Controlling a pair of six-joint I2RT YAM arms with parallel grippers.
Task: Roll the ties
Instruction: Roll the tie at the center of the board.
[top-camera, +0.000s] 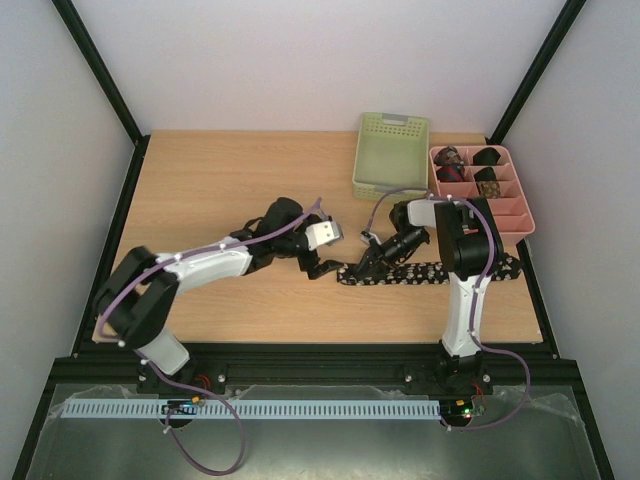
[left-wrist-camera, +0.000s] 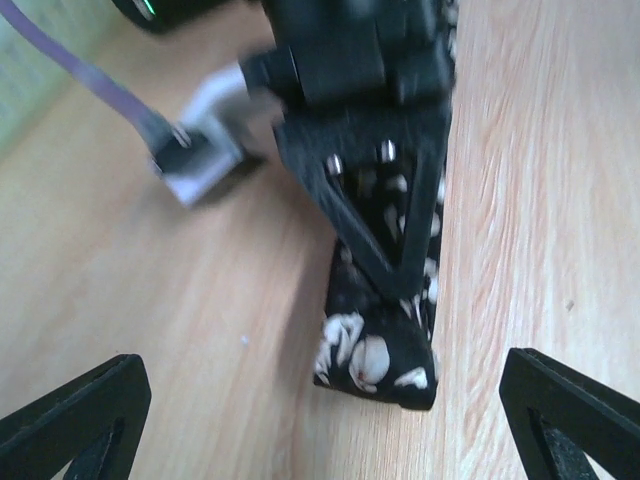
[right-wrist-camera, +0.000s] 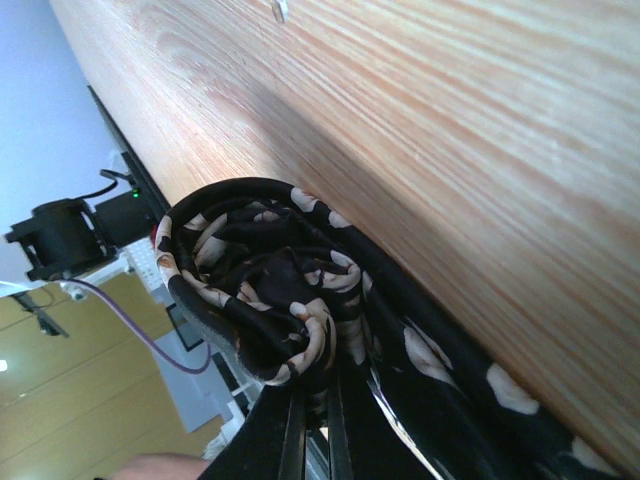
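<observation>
The table (top-camera: 220, 190) is light wood, and the long tie (top-camera: 440, 272) lies flat on its right half, in front of the pink tray (top-camera: 520, 228). In the tray's far compartments sit a few small rolled ties (top-camera: 452, 160).

The long axis of the long tie runs left to right, almost parallel to the near edge of the table. One end points to the middle of the table. The other points to the right edge and passes behind the right arm.

The right gripper (top-camera: 368, 264) is clenched on the end near the middle. In the right wrist view the fabric there is curled into a loose first turn (right-wrist-camera: 265, 290) just above the closed fingers. The left gripper (top-camera: 318, 268) is released, with its jaws wide apart. It stands just beside that end without touching it.

I judge the tie to be light, soft and limp, with no stiffness of its own. The cloth looks smooth, so it can slip, and the curl will probably open if it is let go. I think the best hold is across the width at the curled end, with the flat length kept straight behind it.
</observation>
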